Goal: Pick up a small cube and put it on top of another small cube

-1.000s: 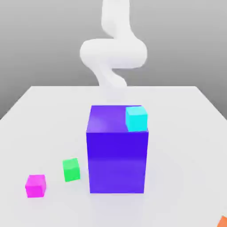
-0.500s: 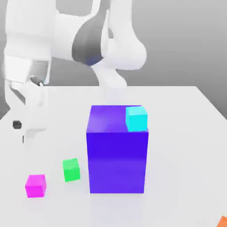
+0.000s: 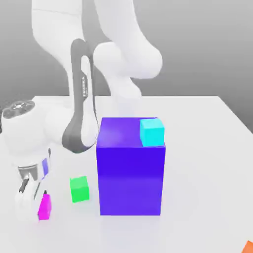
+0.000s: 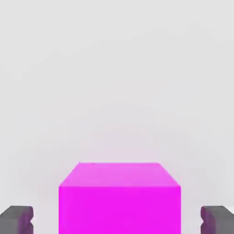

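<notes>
Straddling the small plain magenta-pink cube (image 4: 119, 199), the claw (image 3: 33, 207) has 1 dark pad (image 4: 16, 220) on either side with slight gaps, not visibly clamped. That cube sits on the white table (image 3: 207, 148) beside the small green cube (image 3: 79, 189), the likely stacking base nearby.

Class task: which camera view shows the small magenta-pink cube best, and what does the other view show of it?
The hand view: the small magenta-pink cube sits large and unobstructed between the gripper's fingertips. In the exterior view, the cube is a partly hidden sliver behind the gripper.
</notes>
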You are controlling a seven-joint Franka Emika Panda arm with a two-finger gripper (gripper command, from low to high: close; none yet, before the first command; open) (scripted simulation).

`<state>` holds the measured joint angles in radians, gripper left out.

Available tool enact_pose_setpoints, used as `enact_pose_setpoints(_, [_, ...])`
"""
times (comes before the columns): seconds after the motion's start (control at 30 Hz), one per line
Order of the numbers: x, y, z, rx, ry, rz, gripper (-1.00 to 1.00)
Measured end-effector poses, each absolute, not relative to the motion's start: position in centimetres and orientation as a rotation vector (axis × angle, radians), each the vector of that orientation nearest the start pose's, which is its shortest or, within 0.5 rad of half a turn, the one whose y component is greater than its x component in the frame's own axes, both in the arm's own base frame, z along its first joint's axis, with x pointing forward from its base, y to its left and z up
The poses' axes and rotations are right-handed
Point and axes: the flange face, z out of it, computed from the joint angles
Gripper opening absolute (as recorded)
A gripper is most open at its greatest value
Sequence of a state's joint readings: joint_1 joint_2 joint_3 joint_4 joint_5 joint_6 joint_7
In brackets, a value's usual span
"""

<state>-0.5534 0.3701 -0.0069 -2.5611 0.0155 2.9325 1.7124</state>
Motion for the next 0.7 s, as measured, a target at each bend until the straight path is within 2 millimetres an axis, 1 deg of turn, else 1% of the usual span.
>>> enact_pose_setpoints(0.07, [37.2,-23.5,13.3,-1.3,2.858,-0.003,-1.0])
enact_pose_setpoints(0.1, [37.2,-23.5,12.8,-1.302,2.857,-0.003,-1.0])
enact_pose_setpoints(0.13, [37.2,-23.5,13.1,-1.3,2.857,-0.003,-1.0])
enact_pose_setpoints(0.2, [37.3,-23.6,14.9,-1.297,2.857,-0.002,-1.0])
enact_pose_setpoints(0.3, [37.2,-23.5,18.1,-1.299,2.858,-0.002,-1.0])
enact_pose_setpoints(0.33, [37.1,-23.2,19.1,-1.291,2.86,-0.001,-1.0])
enact_pose_setpoints(0.4, [36.7,-21.8,20.6,-1.252,2.867,0.007,-1.0])
enact_pose_setpoints(0.5, [35.8,-19.1,22.4,-1.205,2.876,0.017,-1.0])
enact_pose_setpoints(0.6, [34.3,-17.1,23.6,-1.133,2.905,0.02,-1.0])
enact_pose_setpoints(0.7, [32.3,-15.4,24.2,-1.056,2.941,0.015,-1.0])
